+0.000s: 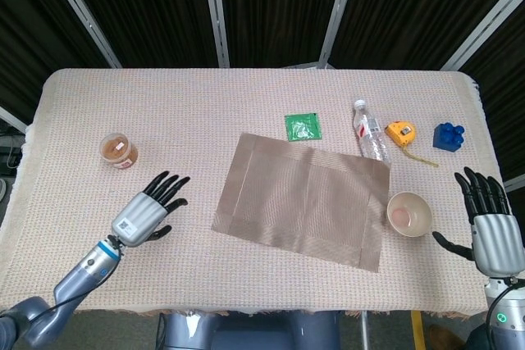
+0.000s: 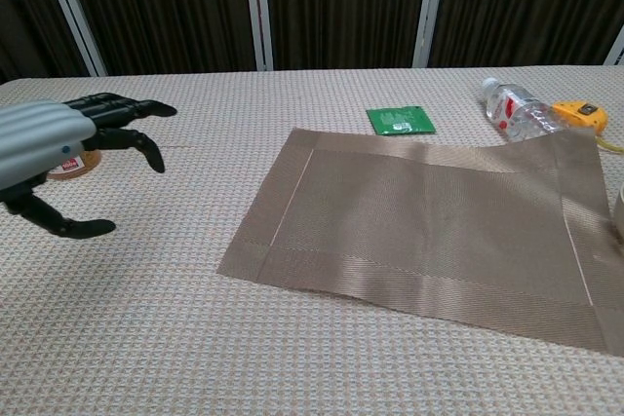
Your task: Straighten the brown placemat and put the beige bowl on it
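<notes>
1. Left hand point(image 1: 148, 213): fingers spread, palm empty, over bare tablecloth point(image 1: 205, 104). In the chest view it sits at the left edge, fingers apart, touching nothing.
2. Right hand point(image 1: 494, 231): fingers extended and apart, thumb out toward the bowl, holding nothing. It is at the table's right edge; not seen in the chest view.
3. Brown placemat point(image 1: 302, 199): lies flat between the two hands, nearer the left hand's fingertips than its wrist side, apart from both hands. Its edges run skewed to the table edges, the corner toward the right hand dropping lowest.
4. Beige bowl point(image 1: 408, 214): upright on the cloth, just beside the right hand's thumb, not touching it. It stands off the placemat, next to the mat's edge on the right-hand side.
5. Beyond the left hand: small jar point(image 1: 118, 151) with brownish contents.
6. Beyond the placemat: green packet point(image 1: 303, 127). Beyond the bowl and right hand: clear bottle point(image 1: 369, 138) lying on its side, yellow tape measure point(image 1: 400, 133), blue block point(image 1: 448, 135).
</notes>
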